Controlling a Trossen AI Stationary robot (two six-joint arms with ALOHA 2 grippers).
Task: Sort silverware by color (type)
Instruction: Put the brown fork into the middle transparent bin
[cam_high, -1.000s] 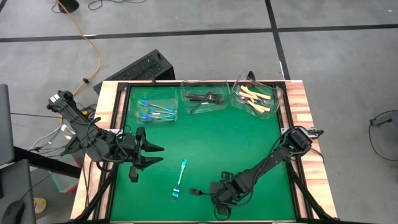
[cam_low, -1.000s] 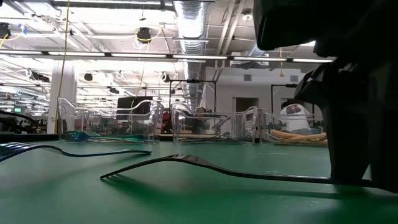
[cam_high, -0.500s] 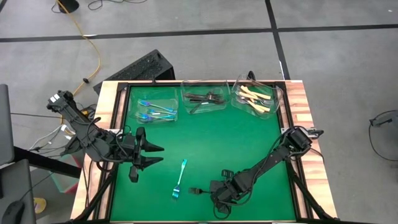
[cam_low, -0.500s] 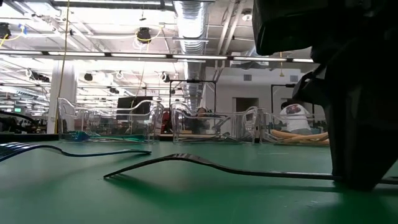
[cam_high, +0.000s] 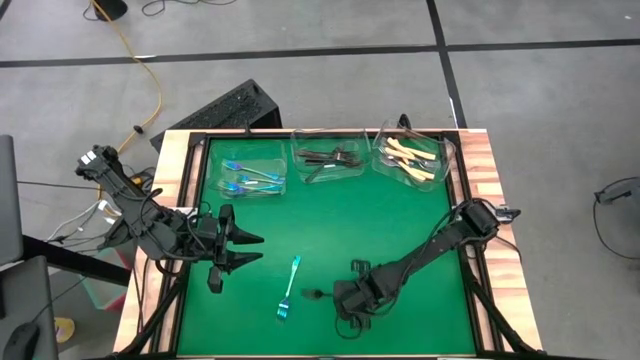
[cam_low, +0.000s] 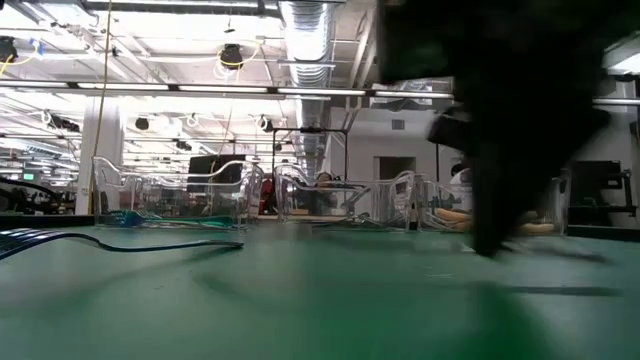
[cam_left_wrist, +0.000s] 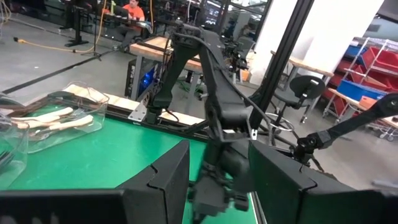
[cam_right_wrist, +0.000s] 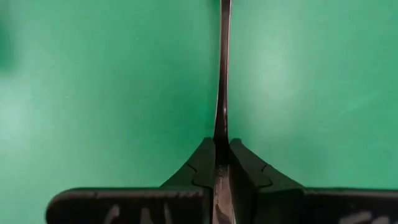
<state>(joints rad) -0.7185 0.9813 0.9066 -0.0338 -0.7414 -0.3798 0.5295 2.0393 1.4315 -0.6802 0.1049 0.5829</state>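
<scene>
The right gripper (cam_right_wrist: 221, 163) is pinched on the handle of a dark fork (cam_right_wrist: 222, 68), whose long axis runs straight out beyond the fingertips. Its destination, judged by colour, is the middle tub (cam_high: 328, 160) at the far edge, well apart. The left gripper (cam_high: 238, 250) waits spread near the blue fork (cam_high: 289, 288). No legible writing.

An iridescent blue fork (cam_high: 289, 288) and a dark grey fork (cam_right_wrist: 221, 81) over green table felt (cam_high: 350, 215).

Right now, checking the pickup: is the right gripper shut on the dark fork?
Shut on it: the right gripper pinches the dark fork.
</scene>
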